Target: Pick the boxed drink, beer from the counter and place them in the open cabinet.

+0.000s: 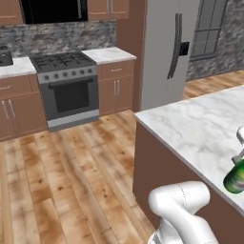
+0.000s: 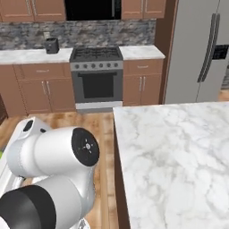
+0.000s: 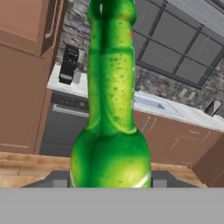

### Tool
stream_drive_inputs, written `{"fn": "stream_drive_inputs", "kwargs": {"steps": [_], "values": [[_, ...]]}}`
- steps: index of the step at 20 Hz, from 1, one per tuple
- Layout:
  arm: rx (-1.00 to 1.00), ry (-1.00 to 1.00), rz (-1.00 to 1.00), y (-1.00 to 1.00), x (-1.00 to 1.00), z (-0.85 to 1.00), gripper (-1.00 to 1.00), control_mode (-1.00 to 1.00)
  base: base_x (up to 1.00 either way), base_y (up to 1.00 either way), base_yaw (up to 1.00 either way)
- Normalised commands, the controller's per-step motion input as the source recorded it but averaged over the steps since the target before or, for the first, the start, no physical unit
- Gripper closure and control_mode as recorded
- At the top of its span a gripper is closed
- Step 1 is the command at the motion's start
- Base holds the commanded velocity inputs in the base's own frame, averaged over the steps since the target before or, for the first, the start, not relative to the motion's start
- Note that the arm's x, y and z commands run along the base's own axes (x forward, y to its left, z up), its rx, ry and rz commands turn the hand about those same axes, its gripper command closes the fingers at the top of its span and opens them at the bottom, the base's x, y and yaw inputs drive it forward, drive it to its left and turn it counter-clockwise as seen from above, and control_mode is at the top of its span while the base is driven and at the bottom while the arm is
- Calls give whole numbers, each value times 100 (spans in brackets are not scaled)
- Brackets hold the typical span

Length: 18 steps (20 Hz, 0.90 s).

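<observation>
Hand view: beer (image 3: 111, 131) base cut off.

Bottle (image 1: 235, 177) cut by right edge in left base view; green body end alone visible, neck and cap out of frame. Hand view: bottle (image 3: 111, 127) runs off top edge, base hidden behind grey finger tips (image 3: 61, 180) at bottom; label unreadable. Gripper (image 1: 239, 155) at right edge of left base view mostly cut off; jaw contact with bottle not clear there. Counter (image 1: 200, 126) cropped at right edge. Fridge (image 1: 167, 47) top cut off. Right base view: arm (image 2: 53, 179) blocks floor.
</observation>
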Motion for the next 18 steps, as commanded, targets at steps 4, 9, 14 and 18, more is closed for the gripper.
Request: {"fn": "stream_drive_inputs", "kwargs": {"steps": [4,9,14,18], "values": [[0,0,0,0,0,0,100,100,-83,0,4],[0,0,0,0,0,0,100,100,-60,0,18],[0,0,0,0,0,0,100,100,-38,1,41],[0,0,0,0,0,0,100,100,-24,0,49]]}}
